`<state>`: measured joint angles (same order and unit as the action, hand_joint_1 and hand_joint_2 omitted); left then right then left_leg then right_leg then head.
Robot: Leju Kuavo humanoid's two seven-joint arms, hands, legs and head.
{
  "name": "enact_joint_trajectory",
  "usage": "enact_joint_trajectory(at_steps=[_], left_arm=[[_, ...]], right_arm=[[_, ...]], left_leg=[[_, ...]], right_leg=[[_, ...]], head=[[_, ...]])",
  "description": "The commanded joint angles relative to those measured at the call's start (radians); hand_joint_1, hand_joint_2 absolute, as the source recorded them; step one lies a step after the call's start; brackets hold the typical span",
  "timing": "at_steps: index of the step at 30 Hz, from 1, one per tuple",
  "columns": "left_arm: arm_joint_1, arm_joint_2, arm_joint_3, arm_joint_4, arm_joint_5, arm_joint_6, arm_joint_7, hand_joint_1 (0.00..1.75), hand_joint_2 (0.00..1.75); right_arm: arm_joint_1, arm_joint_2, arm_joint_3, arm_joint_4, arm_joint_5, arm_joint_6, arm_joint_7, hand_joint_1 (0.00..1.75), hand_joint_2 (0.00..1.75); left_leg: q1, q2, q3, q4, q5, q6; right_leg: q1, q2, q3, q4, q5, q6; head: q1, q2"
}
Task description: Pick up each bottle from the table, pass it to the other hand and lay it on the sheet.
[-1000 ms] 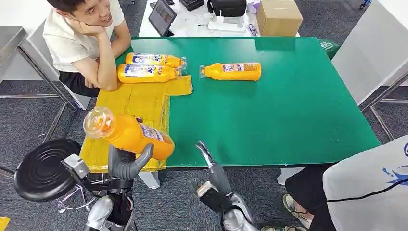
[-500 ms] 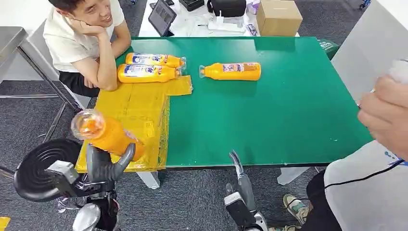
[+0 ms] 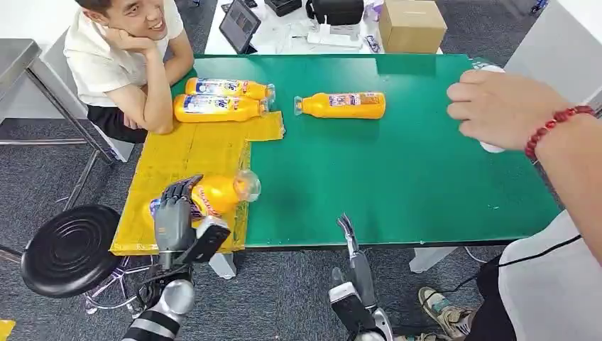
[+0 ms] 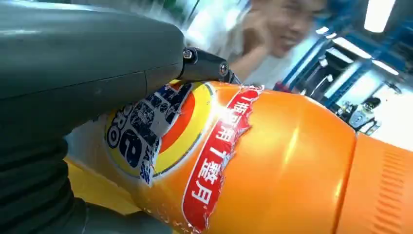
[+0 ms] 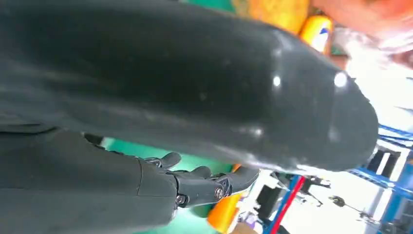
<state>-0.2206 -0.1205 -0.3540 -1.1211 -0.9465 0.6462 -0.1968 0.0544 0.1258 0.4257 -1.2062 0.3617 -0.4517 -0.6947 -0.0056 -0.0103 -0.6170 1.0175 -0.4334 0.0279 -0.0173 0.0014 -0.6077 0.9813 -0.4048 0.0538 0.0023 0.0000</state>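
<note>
My left hand [image 3: 174, 214] grips an orange bottle [image 3: 215, 193] that lies low over the front right part of the yellow sheet [image 3: 192, 153], clear cap end toward the green table [image 3: 397, 177]. Up close, the bottle [image 4: 272, 161] shows its torn red and blue label under my left hand [image 4: 73, 73]. Two more orange bottles [image 3: 227, 88] [image 3: 216, 108] lie side by side at the sheet's far end. Another orange bottle [image 3: 342, 105] lies on the green table beyond the sheet. My right hand [image 3: 351, 245] is raised at the table's front edge, fingers [image 5: 204, 183] straight and holding nothing.
A person's hand [image 3: 500, 106] with a red bead bracelet reaches over the table's right side, closed on something white. Another person [image 3: 121, 57] leans on the table's left corner beside the sheet. A black stool [image 3: 67, 249] stands at the front left. A cardboard box [image 3: 412, 25] sits behind.
My left hand has brought the bottle down from raised and tilted to lying low over the sheet. My right hand stayed raised at the table edge. A person's arm came in from the right.
</note>
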Motion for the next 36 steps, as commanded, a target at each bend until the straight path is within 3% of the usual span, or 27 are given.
enact_joint_trajectory(at_steps=[1, 6, 10, 14, 15, 16, 21, 23, 24, 31, 36], left_arm=[[-0.341, -0.052, -0.043, 0.627, -0.029, -0.047, -0.018, 1.75, 1.75], [-0.459, -0.041, -0.131, 0.79, -0.178, -0.176, 0.156, 1.75, 1.75], [-0.466, -0.039, -0.133, 0.798, -0.185, -0.188, 0.17, 1.75, 1.75], [-0.508, -0.037, -0.161, 0.853, -0.241, -0.367, 0.293, 1.75, 1.75], [-0.513, -0.037, -0.155, 0.856, -0.24, -0.399, 0.313, 1.69, 1.75], [-0.516, -0.039, -0.145, 0.859, -0.233, -0.423, 0.327, 1.24, 1.75], [-0.518, -0.039, -0.145, 0.861, -0.237, -0.436, 0.339, 1.24, 1.75], [-0.518, -0.042, -0.143, 0.863, -0.238, -0.457, 0.349, 0.09, 1.75], [-0.52, -0.045, -0.132, 0.864, -0.228, -0.482, 0.347, 0.0, 1.75], [-0.52, -0.078, -0.045, 0.859, -0.134, -0.627, 0.305, 0.0, 1.75], [-0.529, -0.102, -0.03, 0.818, -0.096, -0.62, 0.211, 0.0, 1.75]], right_arm=[[-0.073, 0.015, 0.076, 0.059, -0.051, 0.01, -0.003, 0.0, 0.0], [-0.094, 0.015, 0.099, 0.092, -0.093, 0.01, -0.003, 0.0, 0.0], [-0.096, 0.014, 0.101, 0.095, -0.095, 0.011, -0.003, 0.0, 0.0], [-0.104, 0.007, 0.093, 0.117, -0.108, 0.012, -0.003, 0.0, 0.0], [-0.108, 0.004, 0.092, 0.12, -0.107, 0.014, -0.003, 0.0, 0.0], [-0.111, 0.003, 0.091, 0.123, -0.105, 0.014, -0.003, 0.0, 0.0], [-0.114, 0.003, 0.088, 0.123, -0.102, 0.014, -0.003, 0.0, 0.0], [-0.116, 0.004, 0.085, 0.123, -0.097, 0.013, -0.003, 0.0, 0.0], [-0.118, 0.003, 0.08, 0.124, -0.094, 0.011, -0.003, 0.0, 0.0], [-0.122, 0.014, 0.05, 0.144, -0.099, 0.004, -0.003, 0.0, 0.0], [-0.131, 0.018, 0.069, 0.153, -0.109, -0.022, -0.003, 0.0, 0.0]], left_leg=[[0.001, -0.002, 0.003, -0.001, 0.001, -0.001], [0.002, -0.001, 0.005, -0.001, 0.0, -0.002], [0.001, 0.002, 0.005, -0.001, 0.0, -0.001], [0.002, 0.002, 0.007, -0.001, -0.001, -0.002], [0.002, 0.002, 0.006, -0.001, 0.0, -0.002], [0.001, 0.002, 0.004, -0.001, 0.0, -0.001], [0.001, 0.005, 0.01, -0.002, 0.0, -0.002], [0.001, 0.003, 0.009, -0.001, 0.0, -0.001], [0.001, 0.005, 0.012, -0.002, 0.0, -0.002], [0.001, 0.004, 0.013, -0.002, 0.0, -0.001], [0.001, 0.004, 0.016, -0.002, 0.0, -0.002]], right_leg=[[0.001, -0.003, 0.004, -0.001, 0.0, -0.002], [0.002, -0.002, 0.006, -0.001, -0.001, -0.002], [0.001, 0.001, 0.005, 0.0, -0.001, -0.002], [0.002, 0.001, 0.007, -0.001, -0.001, -0.003], [0.002, 0.001, 0.006, -0.001, -0.001, -0.002], [0.001, 0.001, 0.004, 0.0, 0.0, -0.002], [0.001, 0.003, 0.009, -0.001, 0.0, -0.002], [0.001, 0.002, 0.008, -0.001, 0.0, -0.001], [0.001, 0.003, 0.011, -0.001, 0.0, -0.002], [0.001, 0.002, 0.012, -0.001, 0.0, -0.001], [0.001, 0.002, 0.015, -0.001, 0.0, -0.002]], head=[[0.0, 0.0], [0.0, 0.0], [0.0, 0.0], [0.0, 0.0], [0.0, 0.0], [0.0, 0.0], [0.0, 0.0], [0.0, 0.0], [0.0, 0.0], [0.0, 0.0], [0.0, 0.0]])
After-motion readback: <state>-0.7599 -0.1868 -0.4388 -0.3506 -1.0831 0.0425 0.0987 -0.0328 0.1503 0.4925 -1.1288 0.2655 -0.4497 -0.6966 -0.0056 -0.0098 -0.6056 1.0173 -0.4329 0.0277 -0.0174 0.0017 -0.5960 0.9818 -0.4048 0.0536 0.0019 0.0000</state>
